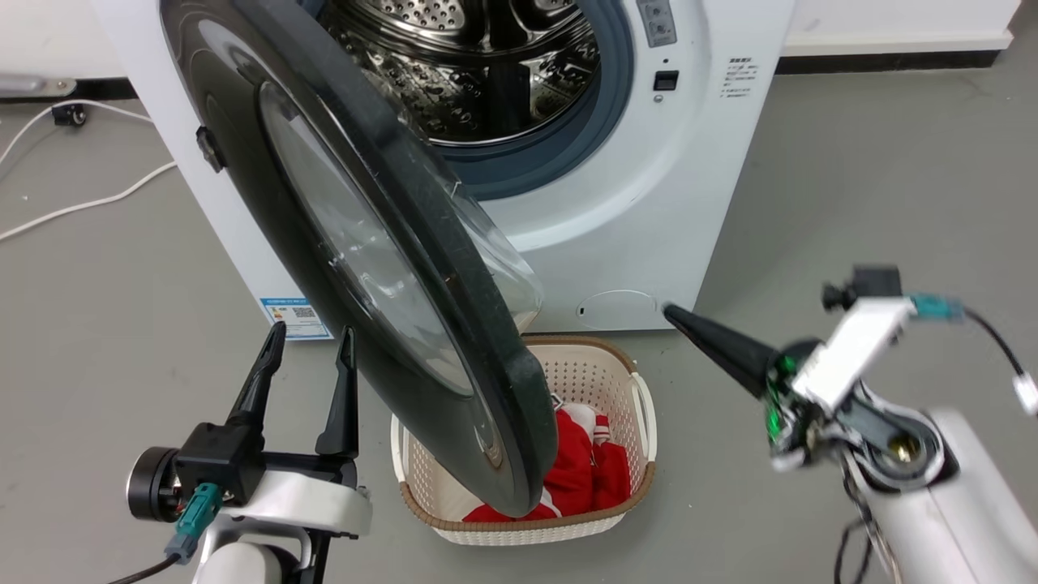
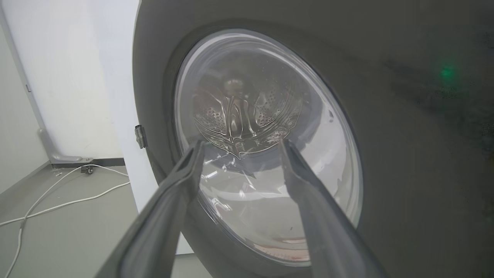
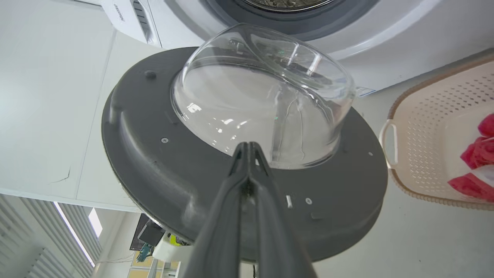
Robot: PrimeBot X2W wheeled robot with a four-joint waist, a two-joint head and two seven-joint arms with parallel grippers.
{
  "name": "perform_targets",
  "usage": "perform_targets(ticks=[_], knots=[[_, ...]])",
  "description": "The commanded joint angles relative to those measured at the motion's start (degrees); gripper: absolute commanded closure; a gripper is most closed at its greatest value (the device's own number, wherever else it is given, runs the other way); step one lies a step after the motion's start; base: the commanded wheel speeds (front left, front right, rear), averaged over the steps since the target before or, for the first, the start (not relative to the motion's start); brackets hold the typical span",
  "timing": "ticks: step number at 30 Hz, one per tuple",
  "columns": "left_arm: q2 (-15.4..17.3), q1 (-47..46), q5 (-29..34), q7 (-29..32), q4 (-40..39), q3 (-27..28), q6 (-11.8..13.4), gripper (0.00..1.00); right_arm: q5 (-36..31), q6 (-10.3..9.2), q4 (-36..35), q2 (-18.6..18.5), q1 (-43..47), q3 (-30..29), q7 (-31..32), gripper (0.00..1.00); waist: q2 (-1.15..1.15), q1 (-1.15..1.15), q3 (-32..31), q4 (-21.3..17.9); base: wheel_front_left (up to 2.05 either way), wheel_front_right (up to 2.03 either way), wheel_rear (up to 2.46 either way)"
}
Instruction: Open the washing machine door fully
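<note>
The round glossy black glass-bowled door (image 1: 381,268) stands half open on the white front-loading washing machine (image 1: 649,186). Right gripper (image 1: 671,312), fingers closed and empty, should draw back and open; left gripper (image 1: 312,328) has its fingers spread, empty.

Washing machine door (image 1: 365,259) partly bars the drum (image 1: 470,81) from the left; basket (image 1: 584,377) sits beneath

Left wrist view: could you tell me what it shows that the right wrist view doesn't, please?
Left wrist: the glossy outer face of the washing machine door, the steel drum through its glass, the open left gripper. Right wrist: the door's grey inner side, the bulging bowl, the shut right gripper, the laundry basket with red cloth. Both: the door's glass.
</note>
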Motion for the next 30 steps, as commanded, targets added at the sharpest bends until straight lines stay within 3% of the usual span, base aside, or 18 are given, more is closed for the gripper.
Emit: perform_targets(ticks=[1, 2, 3, 4, 10, 17, 21, 25, 30], knots=[[0.0, 1.0, 0.2, -0.1, 0.1, 0.3, 0.0, 0.00, 0.0, 0.00, -1.0, -0.5, 2.1, -0.7, -1.3, 1.00, 0.00, 0.01, -0.4, -0.4, 0.00, 0.00, 0.00], [0.0, 1.2, 0.3, -0.1, 0.2, 0.5, 0.0, 0.00, -0.1, 0.00, -2.0, -0.5, 4.2, -1.4, -2.5, 1.00, 0.00, 0.01, -0.7, -0.7, 0.00, 0.00, 0.00], [0.0, 1.9, 0.3, -0.1, 0.1, 1.0, 0.0, 0.00, -0.6, 0.00, -5.1, -0.1, 9.7, -3.3, -7.0, 0.31, 0.00, 0.01, -1.2, -1.4, 0.00, 0.00, 0.00], [0.0, 2.2, 0.3, -0.1, 0.1, 1.1, 0.0, 0.00, -0.9, 0.00, -6.4, 0.0, 11.1, -3.9, -8.7, 0.00, 0.00, 0.01, -1.3, -1.5, 0.00, 0.00, 0.00], [0.0, 2.8, 0.1, -0.1, 0.2, 1.8, -0.1, 0.00, -12.8, 0.00, -12.6, 0.0, 16.8, -5.8, -25.4, 0.00, 0.00, 0.01, -1.7, -2.2, 0.00, 0.00, 0.00], [0.0, 3.3, 0.0, -0.1, 0.3, 2.4, -0.1, 0.00, -39.3, 0.00, -11.1, 0.6, 18.6, -6.6, -44.5, 0.00, 0.00, 0.01, -2.5, -2.9, 0.00, 0.00, 0.00], [0.0, 3.3, 0.1, -0.1, 0.2, 2.7, 0.1, 0.00, -55.7, -0.01, -12.1, 2.4, 18.8, -11.5, -49.0, 0.00, 0.00, 0.01, -3.0, -3.1, 0.00, 0.00, 0.00], [0.0, 3.4, 0.3, -0.1, -0.1, 3.1, 0.4, 0.00, -72.4, -0.01, -17.8, 4.6, 20.0, -15.5, -50.2, 0.00, 0.00, 0.01, -3.1, -3.1, 0.00, 0.00, 0.00], [0.0, 3.5, 0.4, -0.1, -0.4, 3.4, 0.3, 0.00, -85.9, -0.01, -22.8, 6.2, 23.3, -15.2, -49.6, 0.00, 0.00, 0.01, -3.1, -3.1, 0.00, 0.00, 0.00]])
